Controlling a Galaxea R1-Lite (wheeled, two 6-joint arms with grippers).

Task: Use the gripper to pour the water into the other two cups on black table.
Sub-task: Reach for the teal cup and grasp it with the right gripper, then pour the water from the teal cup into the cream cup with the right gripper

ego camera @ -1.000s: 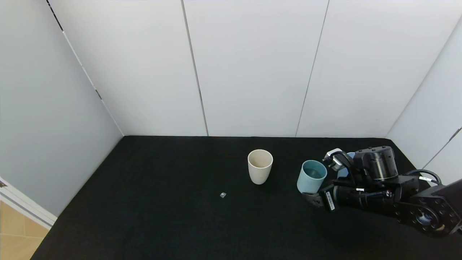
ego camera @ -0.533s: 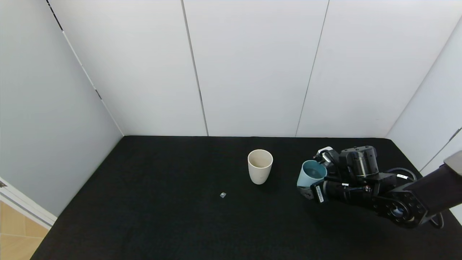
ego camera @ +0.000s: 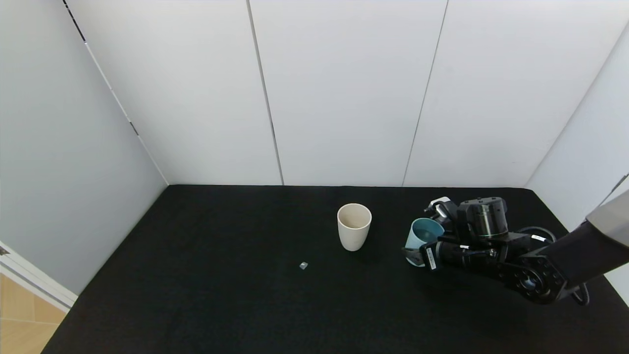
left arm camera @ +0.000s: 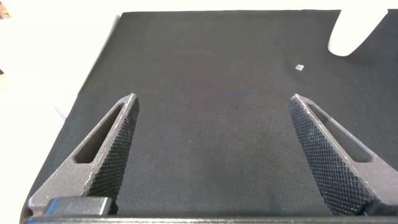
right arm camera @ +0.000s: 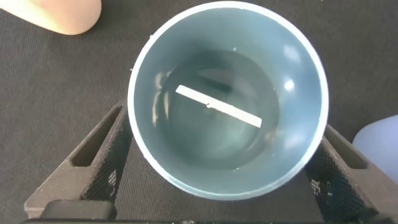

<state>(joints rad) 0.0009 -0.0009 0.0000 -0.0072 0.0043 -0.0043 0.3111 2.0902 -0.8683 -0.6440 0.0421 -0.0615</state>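
A teal cup (ego camera: 423, 235) stands on the black table (ego camera: 221, 275) at the right. The right wrist view looks down into it, with clear water (right arm camera: 217, 134) in its bottom. My right gripper (ego camera: 418, 248) is open, with one finger on each side of the teal cup (right arm camera: 227, 99), close to its wall. The beige cup (ego camera: 354, 226) stands upright to the left of it. The blue cup is hidden behind my right arm in the head view; its edge (right arm camera: 380, 138) shows in the right wrist view. My left gripper (left arm camera: 212, 106) is open and empty above bare table.
A small grey bit (ego camera: 303, 265) lies on the table in front of the beige cup, to its left. White wall panels close the table at the back and on both sides. The table's left edge (ego camera: 69, 314) drops to a wooden floor.
My right arm has moved left and forward, bringing the open fingers around the teal cup. The cups have not moved.
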